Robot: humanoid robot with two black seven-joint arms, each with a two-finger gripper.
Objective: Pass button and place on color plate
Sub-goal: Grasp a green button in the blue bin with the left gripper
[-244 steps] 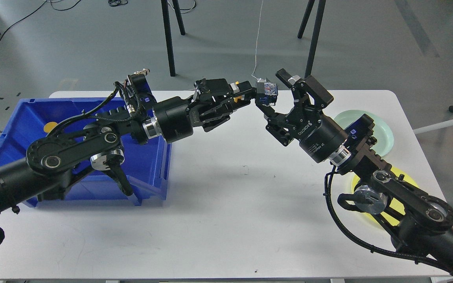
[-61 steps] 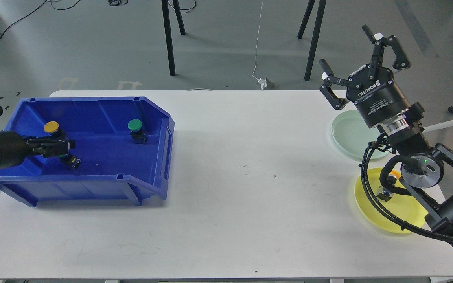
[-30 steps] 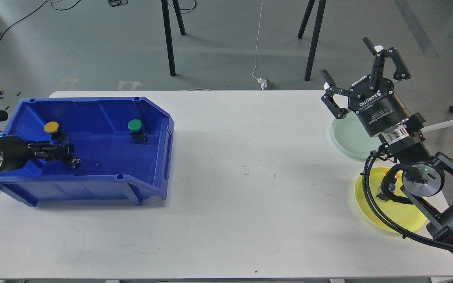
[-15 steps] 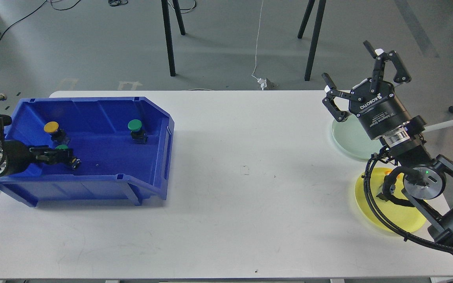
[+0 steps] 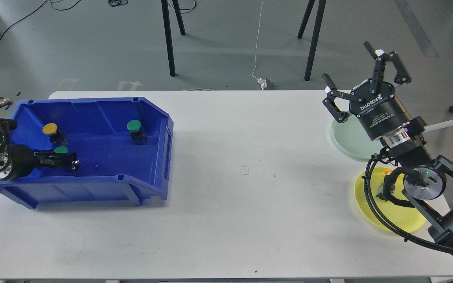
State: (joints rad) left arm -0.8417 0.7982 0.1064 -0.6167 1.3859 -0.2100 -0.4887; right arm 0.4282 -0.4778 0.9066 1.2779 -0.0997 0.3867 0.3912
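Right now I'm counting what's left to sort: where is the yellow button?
In the head view the yellow button sits at the far left, inside the blue bin near its back-left corner, just behind the left gripper.

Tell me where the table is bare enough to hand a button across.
The widest bare patch of table lies between the blue bin and the two plates. It is crowded at the right edge: pale green plate, yellow plate, right gripper. The left gripper is inside the bin.

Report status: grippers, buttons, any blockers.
Left gripper low in the blue bin at a green button, grip unclear. Right gripper open, raised above the pale green plate. Nothing blocking mid-table.
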